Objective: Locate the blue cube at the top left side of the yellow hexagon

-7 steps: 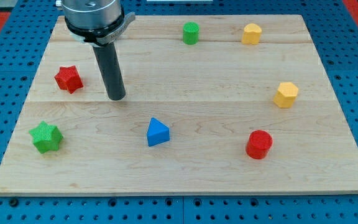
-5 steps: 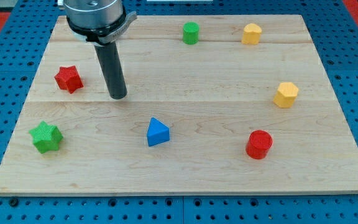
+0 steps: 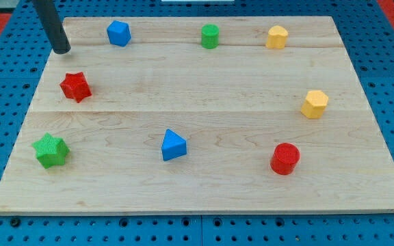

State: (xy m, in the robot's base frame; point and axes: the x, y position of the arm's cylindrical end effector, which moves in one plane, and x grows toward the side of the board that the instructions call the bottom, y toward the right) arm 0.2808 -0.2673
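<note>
The blue cube (image 3: 118,33) sits near the view's top left of the wooden board (image 3: 204,184). Two yellow blocks show: one (image 3: 276,37) at the view's top right and a yellow hexagon (image 3: 314,104) at the right, below it. My tip (image 3: 61,50) rests at the board's top left edge, left of the blue cube and apart from it, above the red star (image 3: 75,87).
A green cylinder (image 3: 210,35) stands at the view's top middle. A blue triangular block (image 3: 173,145) lies at the lower middle, a red cylinder (image 3: 284,158) at the lower right, a green star (image 3: 50,150) at the lower left.
My tip has moved from right of the red star up and left to the board's top left corner. The blue cube, hidden by the arm before, now shows.
</note>
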